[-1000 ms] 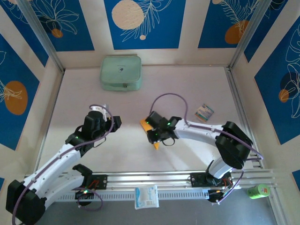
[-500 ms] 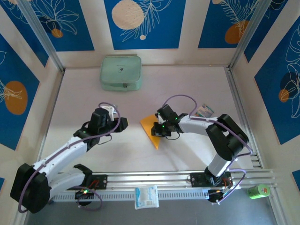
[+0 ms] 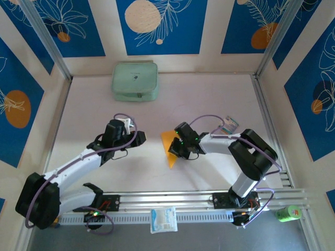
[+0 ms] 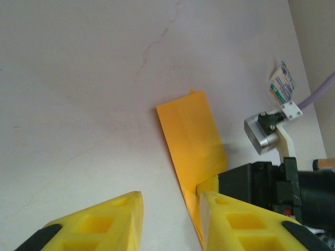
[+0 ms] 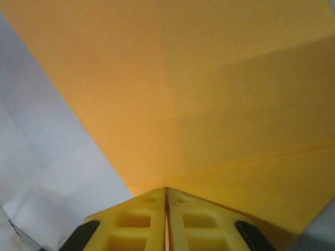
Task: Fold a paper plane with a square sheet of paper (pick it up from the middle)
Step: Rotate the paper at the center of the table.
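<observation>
The square sheet of paper (image 3: 167, 142) is orange-yellow, folded with creases, and tilted up off the table at its middle. My right gripper (image 3: 176, 150) is shut on its right edge. In the right wrist view the sheet (image 5: 209, 94) spreads out ahead of the closed right gripper (image 5: 166, 191). My left gripper (image 3: 141, 137) sits just left of the sheet. It stands open (image 4: 171, 201), with bare table between its fingers. Its right finger lies beside the paper's (image 4: 191, 130) lower edge, close to the right gripper's yellow fingers (image 4: 209, 184).
A pale green zipped pouch (image 3: 135, 81) lies at the back of the table. A small striped card (image 3: 228, 125) (image 4: 282, 83) rests just behind the right arm. A white-and-blue packet (image 3: 164, 219) and a green object (image 3: 288, 213) sit past the front rail (image 3: 167, 200).
My left gripper has moved right, up to the paper, and its jaws have narrowed. My right gripper has closed on the sheet and moved down.
</observation>
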### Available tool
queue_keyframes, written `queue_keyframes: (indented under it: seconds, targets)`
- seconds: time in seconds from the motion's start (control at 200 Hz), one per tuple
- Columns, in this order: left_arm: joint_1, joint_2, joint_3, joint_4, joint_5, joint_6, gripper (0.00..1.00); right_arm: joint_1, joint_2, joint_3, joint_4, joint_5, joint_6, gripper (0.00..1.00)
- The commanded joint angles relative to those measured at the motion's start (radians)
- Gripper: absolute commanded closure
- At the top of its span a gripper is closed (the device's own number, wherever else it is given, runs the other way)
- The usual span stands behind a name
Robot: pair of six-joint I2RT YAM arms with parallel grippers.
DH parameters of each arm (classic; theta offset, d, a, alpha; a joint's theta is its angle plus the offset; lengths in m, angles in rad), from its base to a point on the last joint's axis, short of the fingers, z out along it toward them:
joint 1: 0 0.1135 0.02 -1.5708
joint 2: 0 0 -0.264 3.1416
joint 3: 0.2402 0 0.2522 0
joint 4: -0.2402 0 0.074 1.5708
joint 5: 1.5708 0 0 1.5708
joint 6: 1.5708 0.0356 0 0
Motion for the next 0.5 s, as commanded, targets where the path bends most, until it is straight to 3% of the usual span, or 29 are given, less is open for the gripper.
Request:
queue_keyframes:
  seconds: [0.0,0.125,0.225,0.365,0.495]
  targets:
    - [0.01,0.043,0.01,0.052,0.064,-0.037,0.67,0.053,0.006,-0.073,0.006,0.089,0.31,0.9]
    - [0.008,0.106,0.018,0.093,0.123,-0.064,0.68,0.089,-0.037,-0.074,0.045,0.13,0.354,0.89]
    - [0.006,0.173,0.039,0.125,0.186,-0.073,0.72,0.064,-0.085,-0.043,-0.004,0.076,0.242,0.88]
    - [-0.016,0.276,0.09,0.176,0.267,-0.086,0.83,0.03,-0.165,-0.015,-0.162,0.096,0.078,0.87]
    - [-0.067,0.403,0.19,0.177,0.362,-0.089,0.89,-0.016,-0.246,-0.067,-0.204,0.102,-0.008,0.85]
